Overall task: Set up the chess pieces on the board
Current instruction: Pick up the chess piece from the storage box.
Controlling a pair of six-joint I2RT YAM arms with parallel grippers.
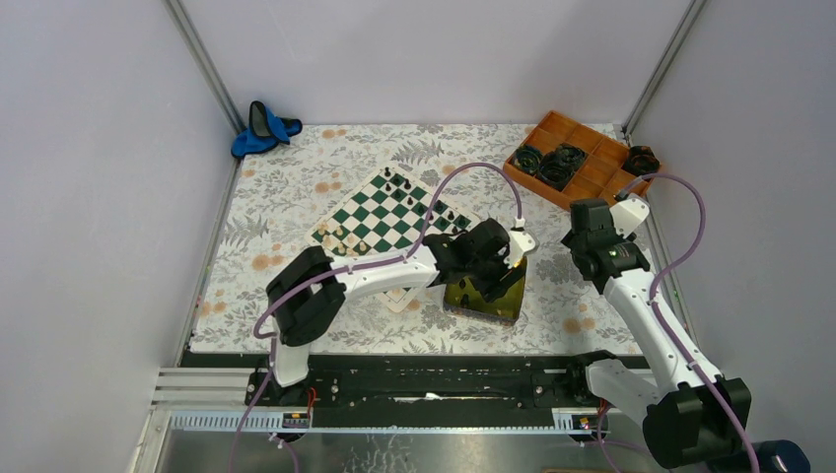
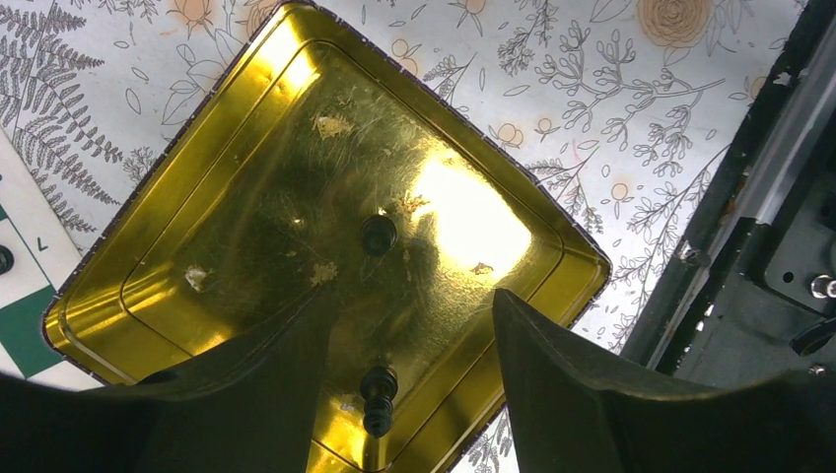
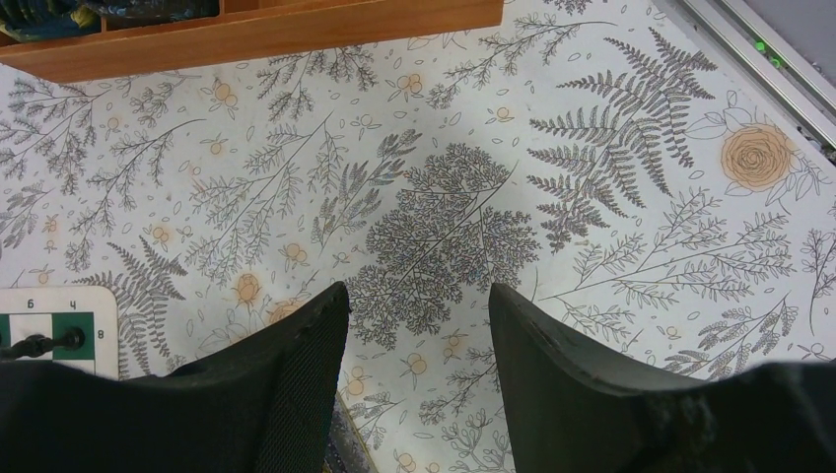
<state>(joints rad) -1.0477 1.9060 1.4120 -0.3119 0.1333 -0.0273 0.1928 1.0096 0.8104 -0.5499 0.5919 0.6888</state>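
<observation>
The green-and-white board [image 1: 380, 212] lies on the floral cloth. Black chess pieces [image 1: 395, 183] stand at its far corner and along its right side, and cream ones [image 1: 345, 236] near its left corner. My left gripper [image 1: 493, 271] hangs open over the gold tin tray [image 1: 483, 304]. In the left wrist view the open gripper [image 2: 414, 296] is above the tray [image 2: 177, 168], which holds two black pieces: both upright [image 2: 379, 235], one between the fingers. My right gripper [image 3: 417, 291] is open and empty over bare cloth [image 1: 584, 225].
An orange compartment tray [image 1: 582, 158] with black coiled items stands at the back right, its edge in the right wrist view [image 3: 256, 34]. A blue object [image 1: 264, 128] lies at the back left. The board's corner [image 3: 54, 315] shows left of the right gripper. A black rail [image 2: 749, 197] runs along the near edge.
</observation>
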